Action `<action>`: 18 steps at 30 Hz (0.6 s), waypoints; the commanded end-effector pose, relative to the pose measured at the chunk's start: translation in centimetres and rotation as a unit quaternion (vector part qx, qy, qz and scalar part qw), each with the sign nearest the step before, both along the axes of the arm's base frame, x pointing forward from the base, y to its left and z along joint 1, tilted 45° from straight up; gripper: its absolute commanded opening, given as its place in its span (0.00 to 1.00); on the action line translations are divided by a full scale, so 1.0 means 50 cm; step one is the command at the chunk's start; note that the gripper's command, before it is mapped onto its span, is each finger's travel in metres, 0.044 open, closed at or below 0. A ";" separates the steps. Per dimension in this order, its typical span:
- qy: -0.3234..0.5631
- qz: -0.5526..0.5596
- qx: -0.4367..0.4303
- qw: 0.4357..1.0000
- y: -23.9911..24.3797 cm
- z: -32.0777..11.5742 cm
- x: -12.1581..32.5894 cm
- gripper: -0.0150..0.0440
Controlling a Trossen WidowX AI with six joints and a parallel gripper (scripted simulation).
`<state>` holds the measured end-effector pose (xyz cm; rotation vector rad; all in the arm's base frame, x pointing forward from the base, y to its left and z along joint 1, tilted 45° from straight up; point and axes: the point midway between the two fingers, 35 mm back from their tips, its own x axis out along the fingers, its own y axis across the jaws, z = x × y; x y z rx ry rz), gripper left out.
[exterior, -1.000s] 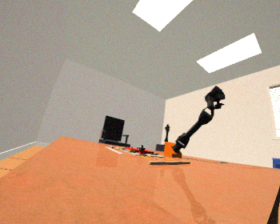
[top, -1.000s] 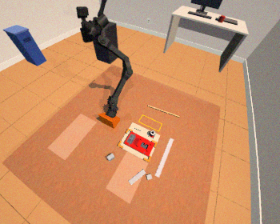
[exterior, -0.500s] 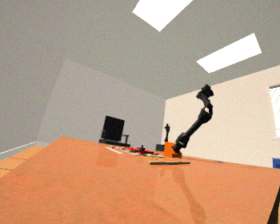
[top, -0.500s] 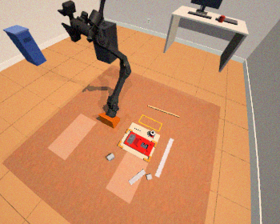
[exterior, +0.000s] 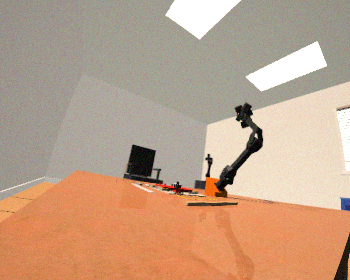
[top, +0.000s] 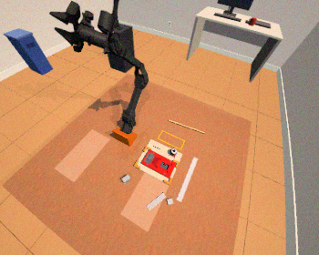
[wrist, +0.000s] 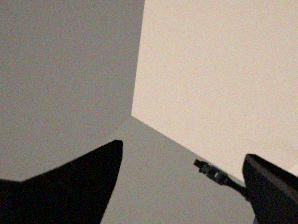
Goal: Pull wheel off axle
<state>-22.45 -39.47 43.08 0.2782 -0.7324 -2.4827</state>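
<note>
My gripper (top: 51,21) (wrist: 182,155) is open and empty, raised high above and far from the table parts, and it points away from them. In the exterior view, the gripper is small and its fingers are hard to make out. A small dark wheel with a pale top (top: 172,151) sits on the axle at a corner of the cream board (top: 163,143), beside the red plate (top: 159,162). The axle itself is hidden or too small to tell. The marked area, a yellow outline (top: 173,136), lies on the table just beyond the board. The wrist view shows neither wheel nor board.
The arm stands on an orange base (top: 124,136) (exterior: 212,186) beside the board. A thin wooden stick (top: 186,127) lies beyond the outline. A long white strip (top: 188,178), a short white bar (top: 156,201) and small grey blocks (top: 125,178) (top: 169,201) lie around the board.
</note>
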 end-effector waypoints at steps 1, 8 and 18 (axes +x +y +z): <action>-0.019 0.064 0.030 0.997 -0.057 -0.048 0.067 0.76; -0.046 0.156 0.068 0.984 -0.122 -0.112 0.177 0.76; -0.096 0.290 0.147 0.941 -0.182 -0.219 0.360 0.76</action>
